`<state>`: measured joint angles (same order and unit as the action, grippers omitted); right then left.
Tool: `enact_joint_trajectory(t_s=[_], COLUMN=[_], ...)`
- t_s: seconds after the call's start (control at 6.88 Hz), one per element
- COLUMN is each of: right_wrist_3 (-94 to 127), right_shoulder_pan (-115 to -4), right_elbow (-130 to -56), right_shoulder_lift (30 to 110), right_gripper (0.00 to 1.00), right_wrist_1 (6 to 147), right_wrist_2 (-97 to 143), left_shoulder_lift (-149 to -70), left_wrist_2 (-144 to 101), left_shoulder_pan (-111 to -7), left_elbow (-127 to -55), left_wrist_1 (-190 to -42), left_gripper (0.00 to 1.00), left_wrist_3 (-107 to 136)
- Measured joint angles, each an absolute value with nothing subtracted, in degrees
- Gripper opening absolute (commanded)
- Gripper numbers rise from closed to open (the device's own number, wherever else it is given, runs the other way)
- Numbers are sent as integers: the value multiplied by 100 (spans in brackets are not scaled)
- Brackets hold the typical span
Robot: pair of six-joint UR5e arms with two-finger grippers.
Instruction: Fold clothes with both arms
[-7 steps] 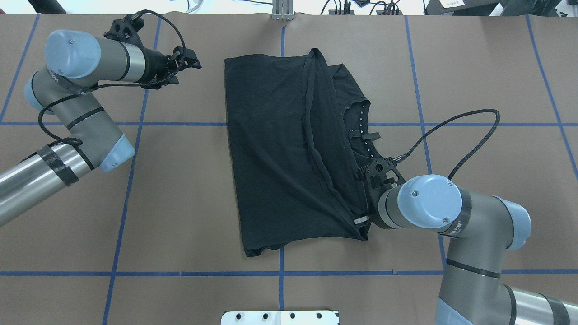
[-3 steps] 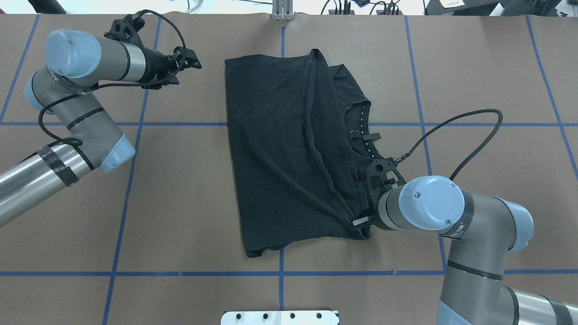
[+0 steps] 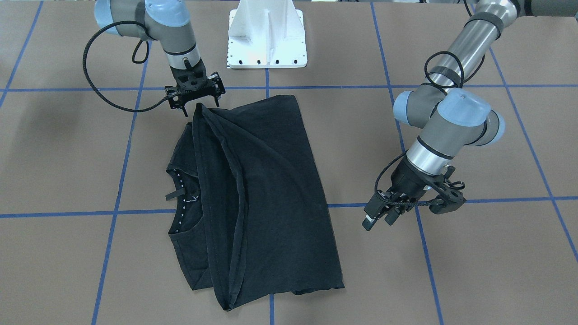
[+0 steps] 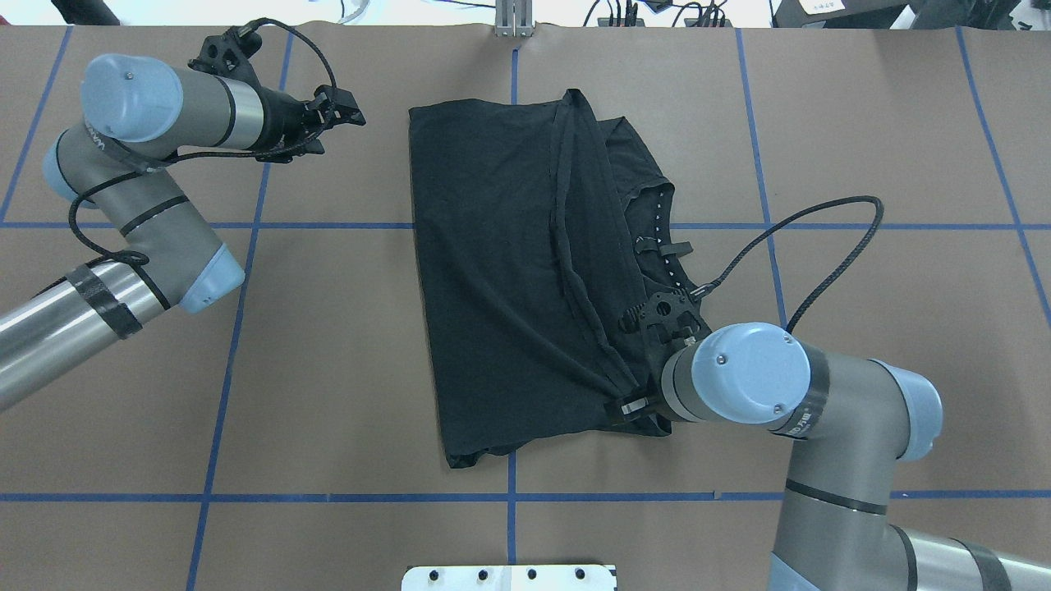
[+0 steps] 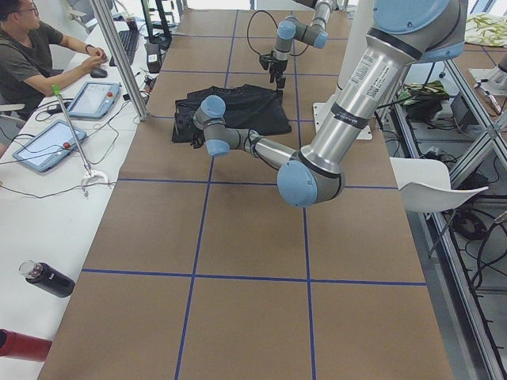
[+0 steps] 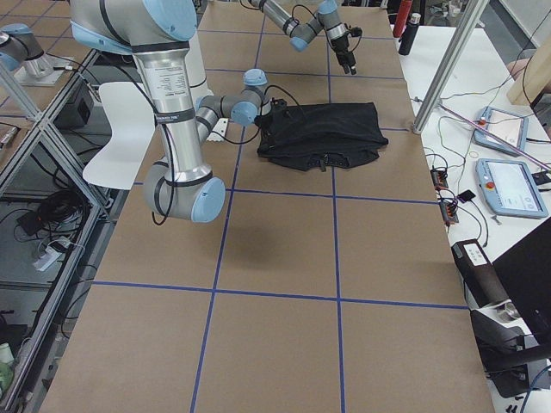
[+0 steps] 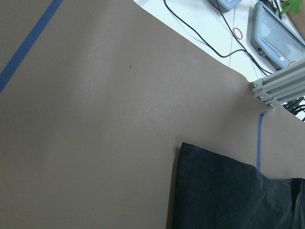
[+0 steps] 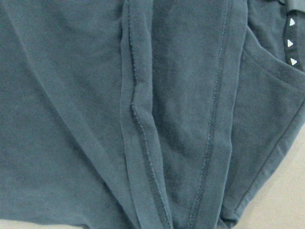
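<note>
- One black T-shirt (image 4: 493,271) was seen lying partly folded at the middle of the surface (image 4: 328,369). Its long axis ran from top to bottom of the overhead frame, with the collar (image 4: 661,238) toward the right.
- The right pincer (image 4: 626,404) was set at the cloth's lower-right corner. Creases converged on it, but it was parted and clear of the cloth.
- From that pincer the rest of the cloth lay up and to the left, so a leftward carry was judged the likely fold.
- The left pincer (image 4: 349,107) was held parted and empty at upper left, apart from the shirt, which lay to its right.
- The right arm (image 4: 821,394) was the nearer.
- Counted: one shirt, two arms, two pincers.
</note>
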<state>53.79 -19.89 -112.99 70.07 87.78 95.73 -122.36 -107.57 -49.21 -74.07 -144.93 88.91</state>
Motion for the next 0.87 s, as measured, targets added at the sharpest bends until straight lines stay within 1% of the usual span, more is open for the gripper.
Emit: enact_joint_trajectory(t_s=[0.29,0.87], right_wrist_3=[4877,4340], right_shoulder_pan=[-1833,-1655], right_elbow=[-11242,-11005], right_shoulder_lift=[6748,6569], right_gripper=[27,29], right_wrist_1=[9151,9280], right_wrist_2=[9168,8616], left_shoulder_lift=[-12219,-12191], left_wrist_2=[-10758,-10758], left_shoulder_pan=[-4922,-4914], left_elbow=[-7396,-7383], left_wrist_1=[-14493,-14493], left_gripper=[86,86], left_wrist_3=[8886,8886])
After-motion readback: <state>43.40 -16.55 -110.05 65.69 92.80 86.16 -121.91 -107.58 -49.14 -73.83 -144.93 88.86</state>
